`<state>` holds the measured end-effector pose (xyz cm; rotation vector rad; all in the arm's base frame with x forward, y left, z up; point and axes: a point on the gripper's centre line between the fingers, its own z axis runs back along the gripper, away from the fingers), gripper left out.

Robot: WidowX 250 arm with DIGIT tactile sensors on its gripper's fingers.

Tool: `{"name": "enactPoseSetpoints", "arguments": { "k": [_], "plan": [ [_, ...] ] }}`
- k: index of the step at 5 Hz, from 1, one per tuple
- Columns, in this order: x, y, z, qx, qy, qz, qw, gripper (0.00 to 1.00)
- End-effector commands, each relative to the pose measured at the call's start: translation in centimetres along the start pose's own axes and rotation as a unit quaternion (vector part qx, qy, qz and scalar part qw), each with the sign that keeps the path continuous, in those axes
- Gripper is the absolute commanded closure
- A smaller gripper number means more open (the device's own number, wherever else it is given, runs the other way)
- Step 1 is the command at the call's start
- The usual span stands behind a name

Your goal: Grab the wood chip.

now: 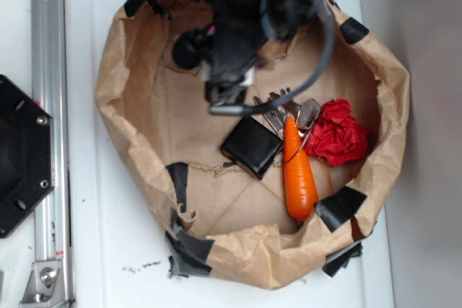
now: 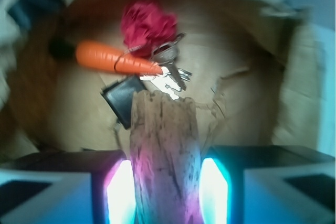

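Gripper (image 2: 165, 192) fingers clamped on wood chip (image 2: 164, 145) by its long flat sides, held above the paper basket (image 1: 137, 156); looks light, stiff, rough, splintery ends, unlikely to slip.

1. You have a brown paper nest (image 1: 137, 106) taped with black tape pieces (image 1: 339, 207) around its rim, sitting on a white surface (image 1: 108, 250).
2. Inside it you see an orange carrot (image 1: 298, 174), its tip lying over a bunch of keys (image 1: 285, 110).
3. A crumpled red cloth (image 1: 338, 133) lies just beside the carrot, against the nest's wall.
4. A small black square pouch (image 1: 251, 146) lies on the carrot's other side, next to the keys.
5. A metal rail (image 1: 49, 106) and a black plate (image 1: 22, 156) sit outside the nest.
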<state>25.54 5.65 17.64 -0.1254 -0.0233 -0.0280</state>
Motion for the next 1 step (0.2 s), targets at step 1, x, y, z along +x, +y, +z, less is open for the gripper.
{"name": "enactPoseSetpoints", "arguments": {
  "k": [1],
  "plan": [
    [2.06, -1.62, 1.06, 0.038, -0.021, 0.040, 0.998, 1.00]
  ]
}}
